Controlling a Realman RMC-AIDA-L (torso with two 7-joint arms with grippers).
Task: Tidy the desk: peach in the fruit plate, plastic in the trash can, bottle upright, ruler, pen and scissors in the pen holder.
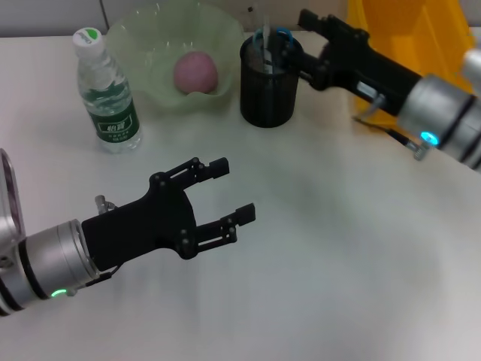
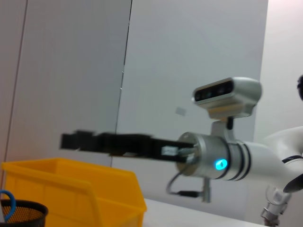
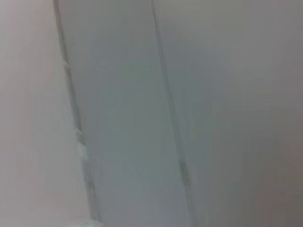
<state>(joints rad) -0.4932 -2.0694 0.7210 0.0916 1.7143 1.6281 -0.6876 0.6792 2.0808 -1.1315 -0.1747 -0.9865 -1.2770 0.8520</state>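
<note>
the main risk, as i judge it, is the right pincer (image 1: 307,16) catching the holder (image 1: 268,83) rim or the items standing in it and tipping it toward the plate (image 1: 143,45). it sits well above that rim, but i cannot tell how its jaws stand. the left pincer (image 1: 231,192) hovers over bare worktop (image 1: 338,248), spread wide, holding nothing. the peach (image 1: 195,72) lies in the plate, the bottle (image 1: 105,94) stands upright, and the bin (image 1: 406,37) is behind.
</note>
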